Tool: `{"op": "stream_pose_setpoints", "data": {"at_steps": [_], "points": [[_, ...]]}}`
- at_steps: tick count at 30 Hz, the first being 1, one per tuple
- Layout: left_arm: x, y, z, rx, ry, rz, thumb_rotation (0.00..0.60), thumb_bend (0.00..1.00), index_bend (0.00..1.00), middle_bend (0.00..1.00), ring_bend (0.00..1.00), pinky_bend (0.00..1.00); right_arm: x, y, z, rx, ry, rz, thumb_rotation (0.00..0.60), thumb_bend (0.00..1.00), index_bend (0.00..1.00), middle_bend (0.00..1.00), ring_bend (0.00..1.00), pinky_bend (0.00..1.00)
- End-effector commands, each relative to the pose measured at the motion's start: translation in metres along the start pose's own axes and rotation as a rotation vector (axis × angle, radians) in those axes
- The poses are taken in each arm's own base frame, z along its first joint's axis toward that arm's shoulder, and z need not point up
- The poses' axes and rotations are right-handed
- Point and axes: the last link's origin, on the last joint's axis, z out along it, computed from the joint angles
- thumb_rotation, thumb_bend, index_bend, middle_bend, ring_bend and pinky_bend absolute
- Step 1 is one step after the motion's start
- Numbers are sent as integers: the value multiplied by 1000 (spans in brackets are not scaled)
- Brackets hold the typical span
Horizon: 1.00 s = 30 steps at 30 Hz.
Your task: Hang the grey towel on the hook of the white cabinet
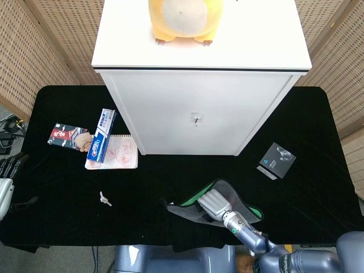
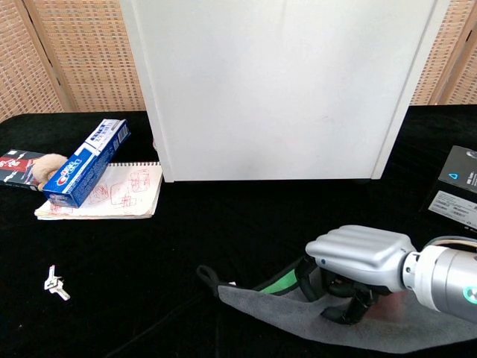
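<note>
The grey towel (image 1: 190, 206) (image 2: 313, 322) lies crumpled near the table's front edge, with a green lining showing and a small loop (image 2: 206, 277) at its left tip. My right hand (image 1: 215, 201) (image 2: 359, 258) sits on top of it, fingers curled down into the cloth and gripping a fold. The white cabinet (image 1: 199, 108) (image 2: 283, 89) stands behind, and a small metal hook (image 1: 195, 119) shows on its front in the head view only. My left hand (image 1: 9, 168) hangs off the table's far left edge, fingers apart and holding nothing.
A toothpaste box (image 1: 102, 135) (image 2: 86, 162) leans on a sketch notebook (image 1: 114, 154) (image 2: 104, 195) left of the cabinet. A small key (image 1: 104, 198) (image 2: 54, 283) lies front left. A black box (image 1: 277, 161) (image 2: 456, 190) sits at the right. A yellow plush toy (image 1: 182, 20) tops the cabinet.
</note>
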Motion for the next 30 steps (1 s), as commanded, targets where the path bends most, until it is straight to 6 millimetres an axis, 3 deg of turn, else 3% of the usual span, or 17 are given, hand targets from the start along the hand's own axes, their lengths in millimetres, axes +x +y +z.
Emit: {"op": "stream_pose_setpoints", "data": {"at_steps": [1, 8, 19, 30], "points": [[0, 0, 0, -1, 0, -1, 600, 0, 0, 0, 0, 0, 3, -1, -2, 5, 20, 24, 600, 672, 793, 1000, 959, 1000], [1, 0, -1, -2, 0, -6, 600, 0, 0, 0, 0, 0, 20, -5, -13, 40, 125, 144, 600, 704, 807, 1000, 968, 1000], [2, 1, -5, -13, 5, -13, 600, 0, 0, 0, 0, 0, 67, 3, -40, 64, 279, 379, 600, 726, 812, 1000, 969, 1000], [4, 2, -6, -18, 9, -16, 600, 0, 0, 0, 0, 0, 116, 19, -77, 83, 465, 422, 600, 743, 816, 1000, 969, 1000]]}}
